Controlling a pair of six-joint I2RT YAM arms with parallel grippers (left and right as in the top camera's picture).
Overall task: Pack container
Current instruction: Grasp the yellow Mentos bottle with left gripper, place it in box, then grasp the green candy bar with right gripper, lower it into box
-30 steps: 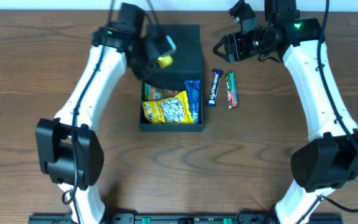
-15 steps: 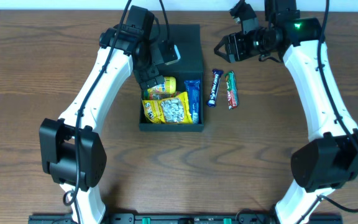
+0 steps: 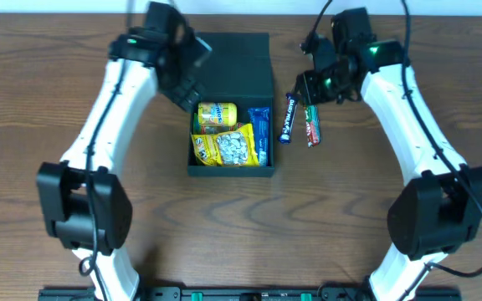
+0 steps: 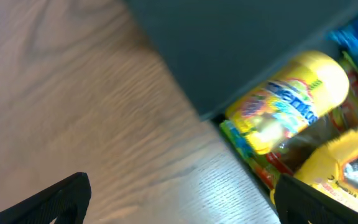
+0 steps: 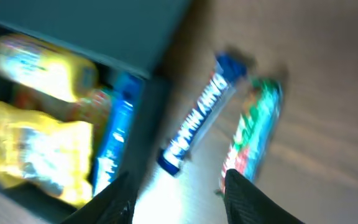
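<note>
The dark teal-green container (image 3: 253,63) stands open at mid-table, its lid folded back. It holds a yellow tube-shaped packet (image 3: 217,114), a yellow bag (image 3: 227,147) and a blue bar (image 3: 260,134). My left gripper (image 3: 192,60) is open and empty above the box's back left corner; the tube packet also shows in the left wrist view (image 4: 288,99). My right gripper (image 3: 310,84) is open and empty just above a blue bar (image 3: 286,118) and a green-and-red bar (image 3: 310,122) lying on the table right of the box. Both bars also show in the right wrist view, the blue bar (image 5: 202,116) and the green-and-red bar (image 5: 253,135).
The wooden table (image 3: 350,217) spreads around the box. Both arm bases stand at the front edge, left and right.
My left gripper let go of the yellow tube packet in the box and pulled back up and left. My right gripper came down and left towards the two bars.
</note>
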